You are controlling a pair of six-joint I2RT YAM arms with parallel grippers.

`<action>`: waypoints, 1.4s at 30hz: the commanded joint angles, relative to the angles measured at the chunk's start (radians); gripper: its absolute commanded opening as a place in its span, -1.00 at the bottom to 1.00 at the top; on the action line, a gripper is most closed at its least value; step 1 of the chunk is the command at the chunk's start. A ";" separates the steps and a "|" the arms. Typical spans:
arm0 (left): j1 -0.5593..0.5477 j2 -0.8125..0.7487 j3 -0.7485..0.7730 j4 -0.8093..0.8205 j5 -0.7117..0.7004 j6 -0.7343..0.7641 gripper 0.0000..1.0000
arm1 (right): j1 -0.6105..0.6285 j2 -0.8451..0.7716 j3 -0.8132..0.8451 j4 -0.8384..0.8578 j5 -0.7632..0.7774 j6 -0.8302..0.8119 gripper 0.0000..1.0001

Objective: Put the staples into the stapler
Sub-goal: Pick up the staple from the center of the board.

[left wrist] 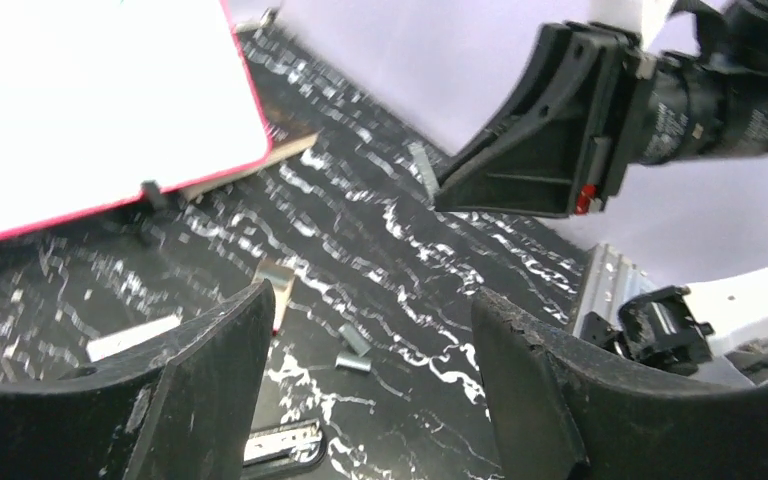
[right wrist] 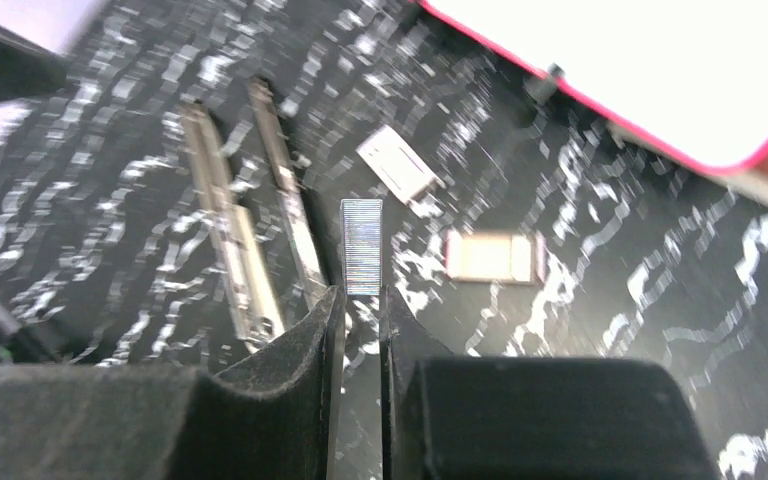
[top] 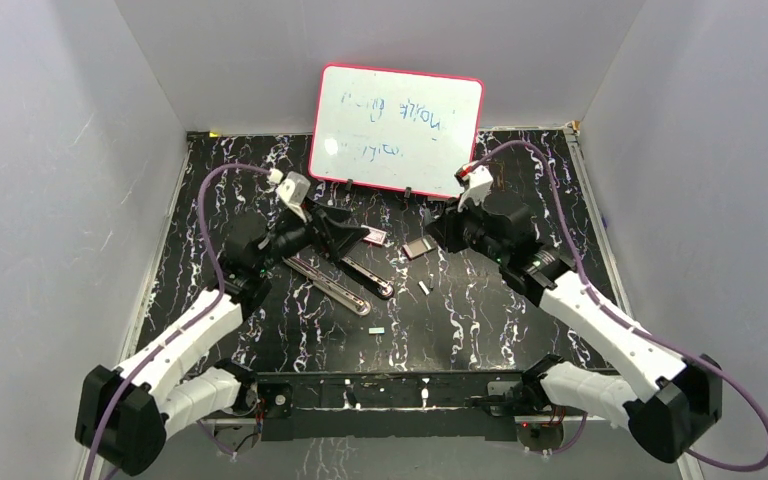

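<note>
The right gripper point(right wrist: 360, 296) is clenched on one strip of staples point(right wrist: 362, 245), held in the air to the right of the single stapler point(top: 345, 278). The stapler lies opened in two halves on the mat point(top: 480, 320), and the left gripper point(left wrist: 370, 300) hangs over its far part, fingers wide apart and holding nothing. Between the grippers lie two small pale boxes point(top: 416, 248), one perhaps only a flat card in the blur; three loose bits point(top: 425, 288) of staples rest nearer the bases, and one whiteboard point(top: 396, 128) stands at the back.
</note>
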 commanded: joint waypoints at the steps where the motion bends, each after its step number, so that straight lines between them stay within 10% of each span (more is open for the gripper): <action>1: 0.003 -0.106 -0.088 0.447 0.159 -0.027 0.40 | 0.004 -0.081 -0.015 0.254 -0.297 -0.054 -1.00; 19: -0.074 -0.033 0.019 0.872 0.328 -0.200 0.10 | 0.003 -0.093 0.070 0.626 -0.910 0.006 -1.00; 42: -0.174 0.082 0.068 0.872 0.337 -0.221 0.00 | 0.004 -0.076 0.092 0.642 -0.938 0.021 -1.00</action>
